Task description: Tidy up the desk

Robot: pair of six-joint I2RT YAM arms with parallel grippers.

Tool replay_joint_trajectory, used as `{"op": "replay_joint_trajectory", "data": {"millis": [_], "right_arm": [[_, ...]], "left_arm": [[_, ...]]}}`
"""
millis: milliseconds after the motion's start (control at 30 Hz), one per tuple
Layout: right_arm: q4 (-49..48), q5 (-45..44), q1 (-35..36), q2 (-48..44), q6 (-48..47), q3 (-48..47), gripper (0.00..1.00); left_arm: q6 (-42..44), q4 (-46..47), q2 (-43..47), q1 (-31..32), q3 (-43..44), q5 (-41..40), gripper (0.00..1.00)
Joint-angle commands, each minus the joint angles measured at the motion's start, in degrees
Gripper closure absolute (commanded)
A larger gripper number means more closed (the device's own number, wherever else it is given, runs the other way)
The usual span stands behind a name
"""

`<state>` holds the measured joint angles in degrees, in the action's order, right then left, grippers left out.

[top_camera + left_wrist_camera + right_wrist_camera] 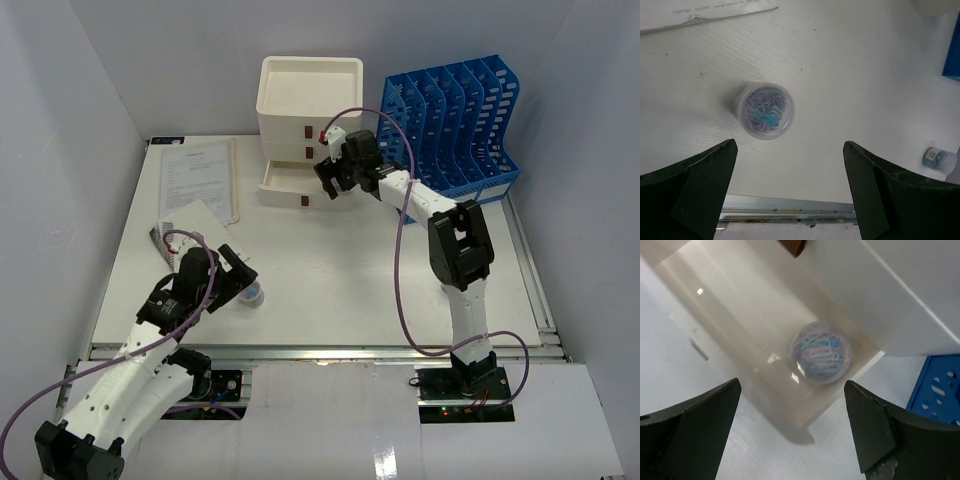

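Left hand [789, 145] wide open, empty, hovering over clip tub [765, 110]; right hand [792, 384] spread (also empty) above open drawer [730, 315]; surface [330, 270] white, metal-railed front.

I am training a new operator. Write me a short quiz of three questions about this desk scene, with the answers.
1. True or false: the right tool is shut.
2. Fill in: the left tool hovers open above a tub of ____ on the desk.
3. The other tub, below the right tool, lies: A) in the open drawer B) on the desk C) held in the air.
Key: 1 false; 2 paper clips; 3 A.
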<state>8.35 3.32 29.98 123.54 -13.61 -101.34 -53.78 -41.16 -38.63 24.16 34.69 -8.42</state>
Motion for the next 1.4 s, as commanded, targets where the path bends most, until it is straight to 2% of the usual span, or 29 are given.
{"op": "replay_joint_trajectory", "data": {"millis": [0,67,167,400,500,600,733,833,1033,1133,1267,1300,1367], "right_arm": [[1.36,7.81,-0.23,-11.43,-6.19,2.92,0.1],[4.09,14.62,-0.84,-16.98,-8.36,7.42,0.1],[4.06,23.28,-2.18,-26.18,-10.55,18.98,0.1],[3.77,29.77,-5.61,-42.55,-12.85,38.59,0.1],[3.51,32.88,-7.73,-47.9,-12.64,43.11,0.1],[3.54,36.11,-10.06,-51.48,-12.23,45.32,0.1],[2.48,40.0,-13.74,-55.52,-11.3,47.76,0.1],[-0.18,43.15,-17.45,-58.46,-10.17,50.71,0.1],[-2.71,51.09,-25.85,-62.38,-9.15,55.66,0.1],[-4.22,55.18,-31.06,-64.36,-9.07,58.5,0.1],[-6.1,60.03,-36.32,-64.57,-8.17,60.59,0.1],[-6.16,61.02,-37.21,-64.39,-7.93,60.66,0.1],[-6.21,61.29,-37.85,-64.46,-7.96,60.9,0.1]], "left_arm": [[-2.12,-2.9,-5.73,-0.26,3.4,0.05,0.02],[-2.12,-4.23,-9.22,-0.2,5.06,0.16,0.02],[-1.25,-6.12,-17.17,-0.26,7.91,1.19,0.02],[2.74,-4.32,-27.4,-0.13,11.06,3.38,0.02],[3.6,-3.87,-31.34,-0.08,11.51,3.68,0.02],[3.75,-3.54,-33.34,-0.08,11.15,1.92,0.07],[3.96,-2.56,-34.97,-0.06,10.87,0.76,0.25],[4.17,-1.29,-35.61,-0.06,11.28,0.97,0.35],[6.68,1.73,-36.13,0.01,16.16,2.49,0.71],[11.89,5.96,-35.97,0.0,20.77,7.99,0.91],[14.69,10.47,-41.82,-0.08,32.87,13.67,0.98],[14.91,10.84,-45.21,-0.08,39.96,14.25,0.98],[14.47,11.07,-51.15,-0.1,47.67,14.71,0.98]]}}
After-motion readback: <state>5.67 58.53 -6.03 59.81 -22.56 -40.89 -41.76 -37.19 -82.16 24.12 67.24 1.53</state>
